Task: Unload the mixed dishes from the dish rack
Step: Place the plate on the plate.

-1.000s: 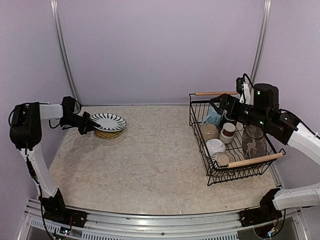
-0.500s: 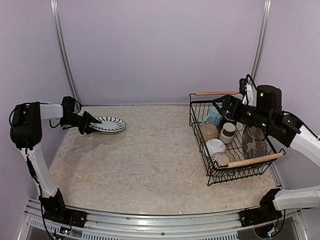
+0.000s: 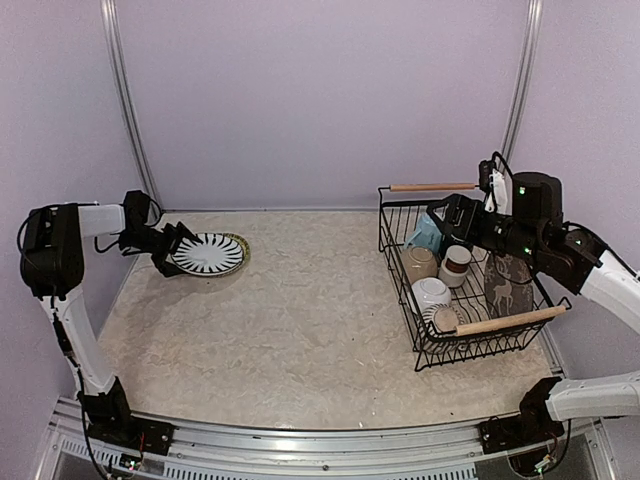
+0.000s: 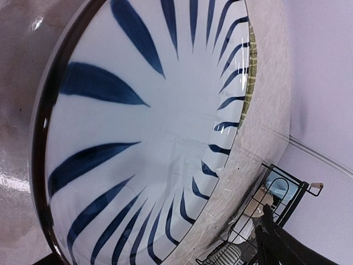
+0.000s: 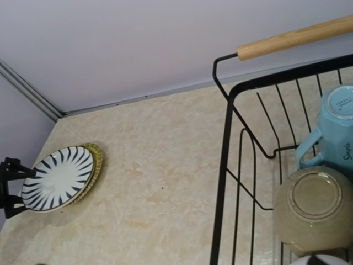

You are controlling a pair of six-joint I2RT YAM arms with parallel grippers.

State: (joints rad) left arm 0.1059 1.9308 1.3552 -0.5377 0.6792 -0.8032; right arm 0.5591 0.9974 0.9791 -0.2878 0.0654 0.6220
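The black-and-white striped plate (image 3: 208, 253) lies flat on a yellow-rimmed plate (image 5: 97, 163) at the far left of the table and fills the left wrist view (image 4: 143, 138). My left gripper (image 3: 165, 252) stands open at its left edge, its fingers (image 5: 11, 164) spread and holding nothing. The dish rack (image 3: 400, 235) at the right holds a light blue mug (image 3: 428, 235), an upturned beige cup (image 3: 420, 262), a brown-white cup (image 3: 456, 262), a white bowl (image 3: 430, 292), a striped grey mug (image 3: 443, 318) and the deer-pattern plate (image 3: 508, 285). My right gripper (image 3: 438, 213) hovers open over the rack's back left corner; its fingers are out of the wrist view.
The rack has two wooden handles, one at the back (image 3: 432, 186) and one at the front (image 3: 510, 320). A wide stretch of bare tabletop (image 3: 320, 290) lies between the plates and the rack. Walls close in behind and on both sides.
My left gripper has opened and let go of the striped plate, which has come down onto the yellow-rimmed plate. The right arm has barely moved.
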